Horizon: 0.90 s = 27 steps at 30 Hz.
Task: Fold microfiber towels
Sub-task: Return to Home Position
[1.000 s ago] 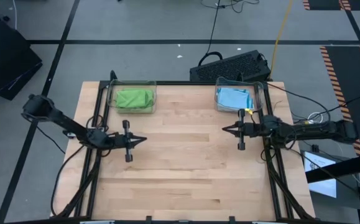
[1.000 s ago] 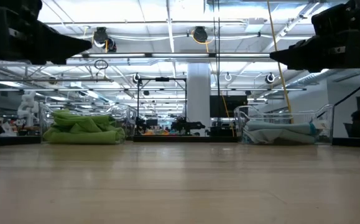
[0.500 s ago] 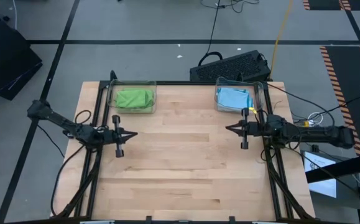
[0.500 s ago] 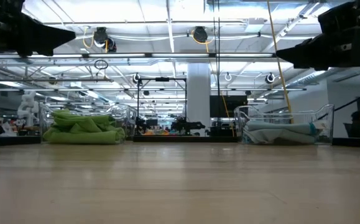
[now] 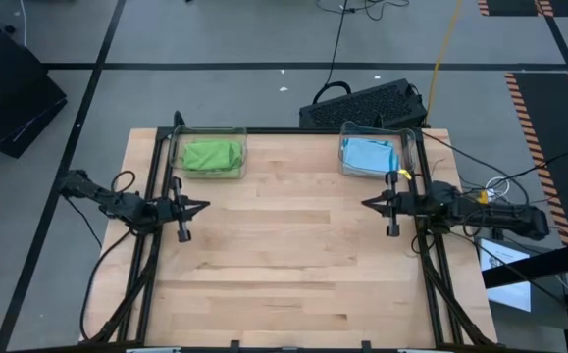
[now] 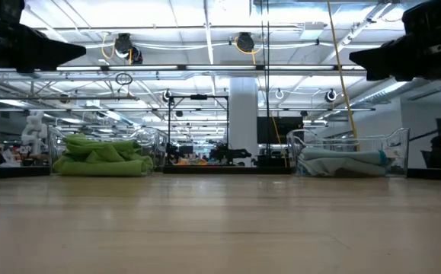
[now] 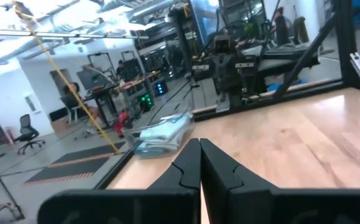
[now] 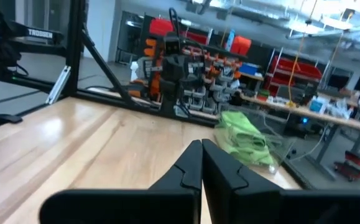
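Microfiber towels [image 5: 212, 155] binned, the left gripper [image 5: 203, 206] and right gripper [image 5: 365, 204], fingers closed and empty, should retract level above the table [image 5: 284, 275].

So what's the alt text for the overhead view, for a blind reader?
Wooden table from above: the left clear bin at its far edge holds lime green microfiber towels, the right clear bin light blue towels. The left end effector and right end effector hover shut and empty at either side.
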Tool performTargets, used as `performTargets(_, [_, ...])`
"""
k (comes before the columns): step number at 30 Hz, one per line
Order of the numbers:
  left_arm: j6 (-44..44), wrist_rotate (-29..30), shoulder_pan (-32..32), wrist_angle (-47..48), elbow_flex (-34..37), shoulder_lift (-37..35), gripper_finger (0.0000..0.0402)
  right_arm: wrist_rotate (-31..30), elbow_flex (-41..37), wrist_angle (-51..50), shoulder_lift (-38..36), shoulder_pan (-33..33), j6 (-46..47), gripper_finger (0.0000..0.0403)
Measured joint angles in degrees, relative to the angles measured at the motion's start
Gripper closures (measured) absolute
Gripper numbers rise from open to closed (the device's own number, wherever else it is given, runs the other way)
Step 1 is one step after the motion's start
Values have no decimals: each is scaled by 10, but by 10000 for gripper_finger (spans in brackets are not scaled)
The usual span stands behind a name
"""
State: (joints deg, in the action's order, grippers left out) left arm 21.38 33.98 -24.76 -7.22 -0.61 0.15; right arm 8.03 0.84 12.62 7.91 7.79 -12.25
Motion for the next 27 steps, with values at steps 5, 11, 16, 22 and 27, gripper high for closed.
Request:
performTargets(5, [-11, 1, 10, 18, 0, 0, 398, 10, 0, -26, -39, 0, -18, 403])
performTargets(11, [-21, 1, 21, 15, 0, 0, 399, 12, 0, -63, -79, 0, -29, 403])
performTargets(16, [-51, -1, 21, 30, 0, 0, 399, 21, 0, -89, -78, 0, -24, 403])
performTargets(22, [-61, -9, 21, 31, 0, 0, 398, 41, 0, -87, -78, 0, -33, 403])
performTargets(27, [-66, -9, 21, 32, 0, 0, 399, 34, 0, -93, -78, 1, -32, 403])
